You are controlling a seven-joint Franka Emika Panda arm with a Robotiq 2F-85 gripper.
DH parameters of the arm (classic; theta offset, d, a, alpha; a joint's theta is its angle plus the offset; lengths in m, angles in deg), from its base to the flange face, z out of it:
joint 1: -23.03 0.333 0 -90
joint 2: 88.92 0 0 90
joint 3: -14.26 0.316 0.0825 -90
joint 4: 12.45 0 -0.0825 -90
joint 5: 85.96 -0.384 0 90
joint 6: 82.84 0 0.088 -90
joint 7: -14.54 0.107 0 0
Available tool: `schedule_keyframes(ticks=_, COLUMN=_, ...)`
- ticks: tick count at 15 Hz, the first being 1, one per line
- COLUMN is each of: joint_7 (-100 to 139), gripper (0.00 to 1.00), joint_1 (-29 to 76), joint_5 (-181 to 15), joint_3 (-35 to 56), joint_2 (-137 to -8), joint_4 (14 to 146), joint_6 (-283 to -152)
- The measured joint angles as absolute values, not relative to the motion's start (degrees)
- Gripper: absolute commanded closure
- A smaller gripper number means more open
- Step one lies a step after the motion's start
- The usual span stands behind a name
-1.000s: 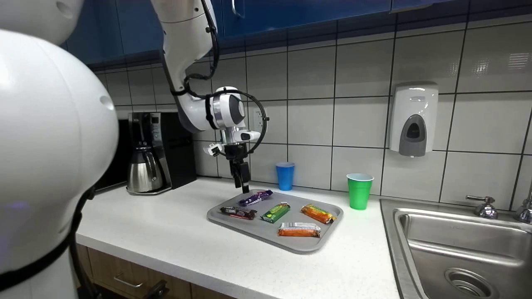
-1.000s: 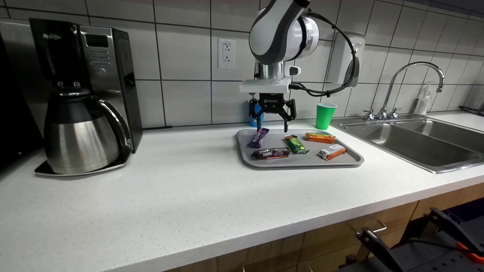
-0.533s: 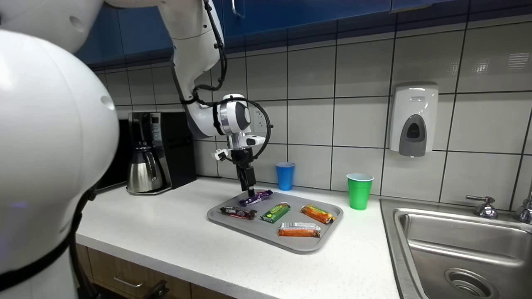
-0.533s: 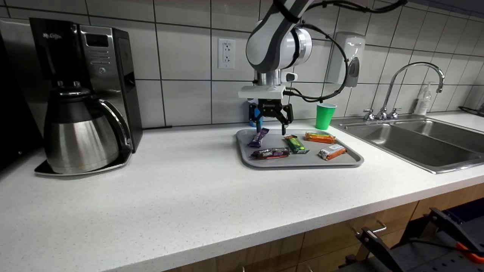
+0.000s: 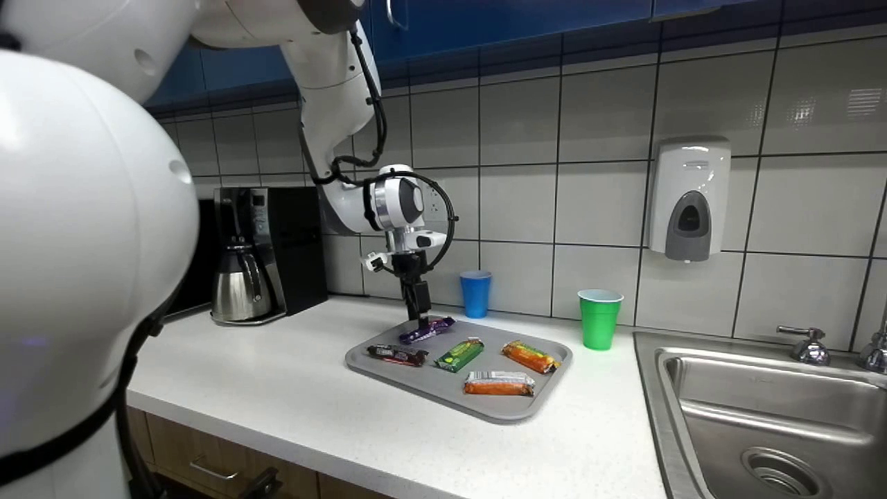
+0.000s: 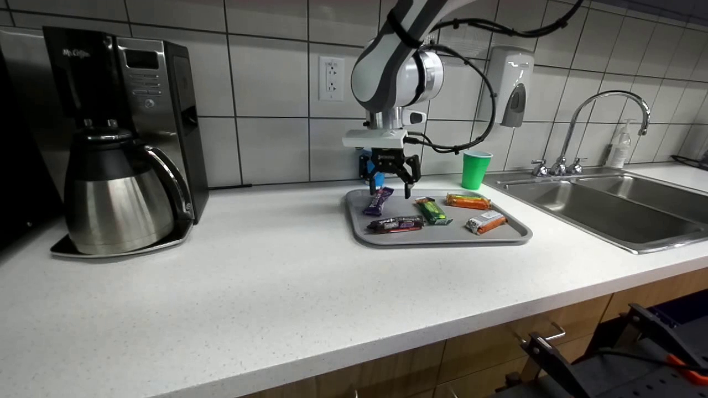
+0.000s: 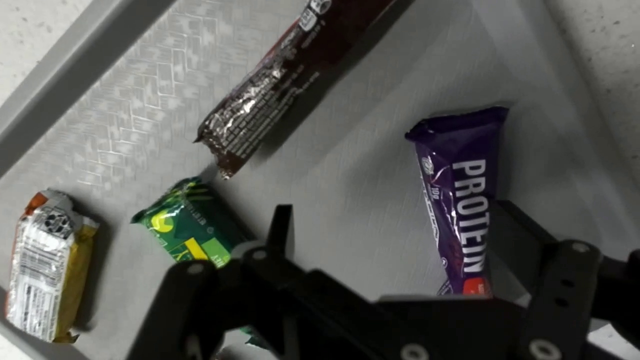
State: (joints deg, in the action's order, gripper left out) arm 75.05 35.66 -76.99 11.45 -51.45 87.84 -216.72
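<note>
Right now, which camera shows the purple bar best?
The wrist view: the purple bar looks biggest there, and you can read PROTEIN on it, though its bottom end is hidden. Both exterior views show it small, lying on the gray tray close to the fingers, with its writing hard to read.

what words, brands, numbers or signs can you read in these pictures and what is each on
"PROTEIN": purple bar
"10g": same purple bar
"Mr. Coffee": coffee maker, in an exterior view
Too small, blurred or cut off: the rest of the print on these two, and print on the green bar, brown bar, barcoded bar, orange bar, soap dispenser, soap bottle and tool.
</note>
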Motion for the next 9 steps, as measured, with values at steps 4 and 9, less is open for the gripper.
schedule_keyframes(ticks=4, joint_7=75.05, gripper=0.0, joint_1=35.8, joint_5=-77.44, joint_3=11.25, joint_2=-49.05, joint_4=83.8, joint_6=-214.35)
schedule_keyframes(ticks=9, joint_7=75.1, gripper=0.0, joint_1=35.87, joint_5=-77.79, joint_3=11.16, joint_2=-45.57, joint_4=79.43, joint_6=-211.94)
